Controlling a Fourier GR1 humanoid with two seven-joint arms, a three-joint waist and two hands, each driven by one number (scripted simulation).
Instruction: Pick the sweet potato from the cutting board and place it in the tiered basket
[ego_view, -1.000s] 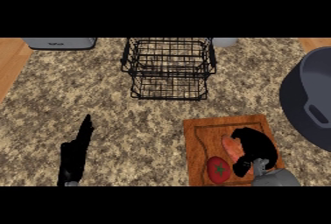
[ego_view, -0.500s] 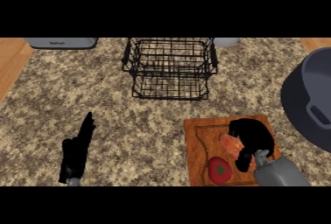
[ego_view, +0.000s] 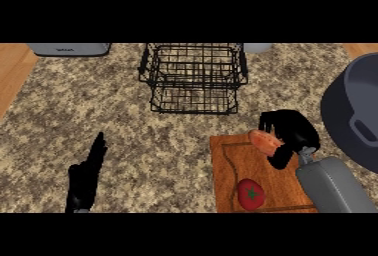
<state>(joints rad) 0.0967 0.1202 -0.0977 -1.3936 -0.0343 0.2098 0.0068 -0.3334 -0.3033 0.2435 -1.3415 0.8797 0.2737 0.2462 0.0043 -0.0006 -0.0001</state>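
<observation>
An orange sweet potato (ego_view: 264, 140) shows at the middle of the far edge of the wooden cutting board (ego_view: 230, 172), held in my right hand (ego_view: 291, 131), whose fingers curl round it and hide much of it. The black wire tiered basket (ego_view: 194, 77) stands at the back middle of the counter, apart from the hand. My left hand (ego_view: 87, 175) rests open at the lower left, fingers pointing up.
A red tomato (ego_view: 251, 193) lies on the near part of the cutting board. A large dark pot (ego_view: 358, 112) fills the right edge. A grey appliance (ego_view: 69, 48) sits at the back left, and a pale cup (ego_view: 257, 47) behind the basket.
My right hand has moved away from me across the board with the sweet potato in it. The left hand and the tomato have stayed put.
</observation>
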